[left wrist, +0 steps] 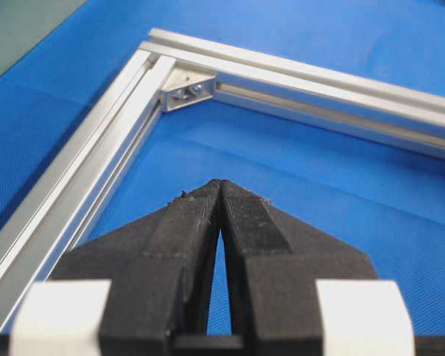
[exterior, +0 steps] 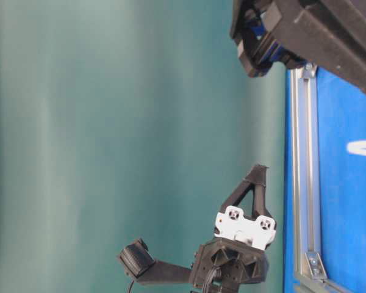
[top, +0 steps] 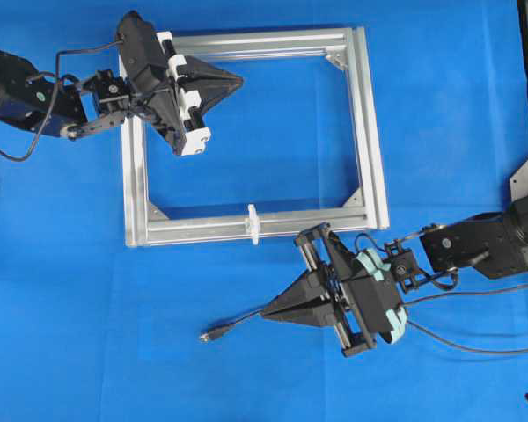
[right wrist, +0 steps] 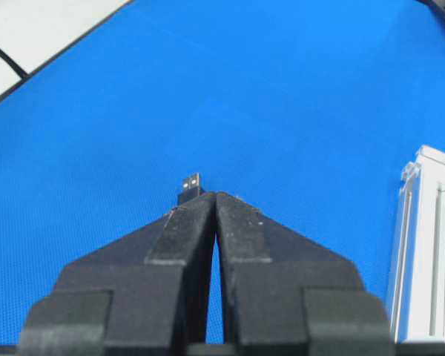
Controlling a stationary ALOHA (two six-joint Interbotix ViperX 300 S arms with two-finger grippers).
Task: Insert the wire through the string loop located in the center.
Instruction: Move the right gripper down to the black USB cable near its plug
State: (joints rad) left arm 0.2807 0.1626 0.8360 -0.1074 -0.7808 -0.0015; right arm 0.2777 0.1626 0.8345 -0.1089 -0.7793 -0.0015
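Observation:
The wire (top: 242, 322) is held above the blue mat in front of the frame, and its plug (top: 216, 333) with a silvery tip points left. My right gripper (top: 266, 312) is shut on the wire just behind the plug. In the right wrist view the plug (right wrist: 190, 185) sticks out past the closed fingertips (right wrist: 215, 195). The string loop (top: 253, 222) is small and white and stands on the middle of the frame's near bar, just up and left of the right gripper. My left gripper (top: 239, 83) is shut and empty over the frame's far left part, its tips (left wrist: 220, 184) meeting above the mat.
The square silver aluminium frame (top: 370, 132) lies on the blue mat, with a corner bracket (left wrist: 187, 90) ahead of the left gripper. Its end (right wrist: 430, 245) shows at the right of the right wrist view. Thin black arm cables (top: 475, 347) trail at the right.

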